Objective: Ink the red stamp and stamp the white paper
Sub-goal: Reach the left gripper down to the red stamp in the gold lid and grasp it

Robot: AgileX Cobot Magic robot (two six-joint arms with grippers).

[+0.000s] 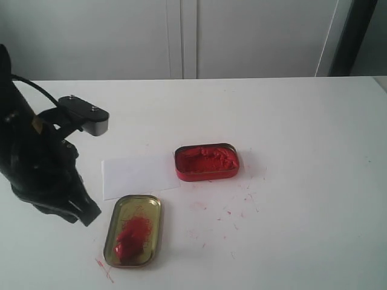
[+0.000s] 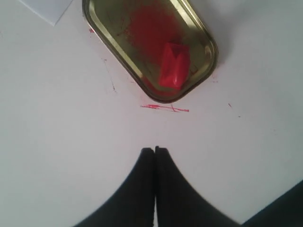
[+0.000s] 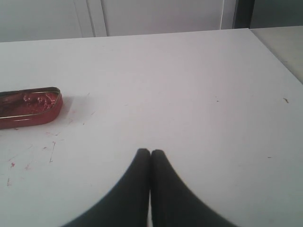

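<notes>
White matte tabletop (image 1: 302, 211) fills most of what I see. L arm (image 1: 42, 175) is a bulky black mass at the left edge of the ext view, w/ a silver-faced camera block on top. R arm doesn't show there; I only get it via its wrist cam.

White paper (image 1: 136, 175): thin flat rect slip, just brighter than the table, lying btwn the two tins. L wrist cam catches only one corner of it (image 2: 47, 7).

Red oval tin (image 1: 207, 162): metal, filled w/ lumpy glossy red paste. R wrist cam shows its side wall (image 3: 28, 108).

Gold oval lid (image 1: 148, 208): shiny metal, powdery red smear inside.

Red stamp (image 2: 173, 66): small solid plastic block lying in the lid's end nearer my L gripper (image 2: 155, 150). In the ext view (image 1: 124, 246) it blurs into the smear.

L gripper: black tapered jaws pressed together, holding nothing, over bare table near a thin red scratch mark (image 2: 165, 109). R gripper (image 3: 150, 152): jaws likewise together, empty, well apart from the tin.

Red specks (image 1: 236, 205) dot the table by the tin.
</notes>
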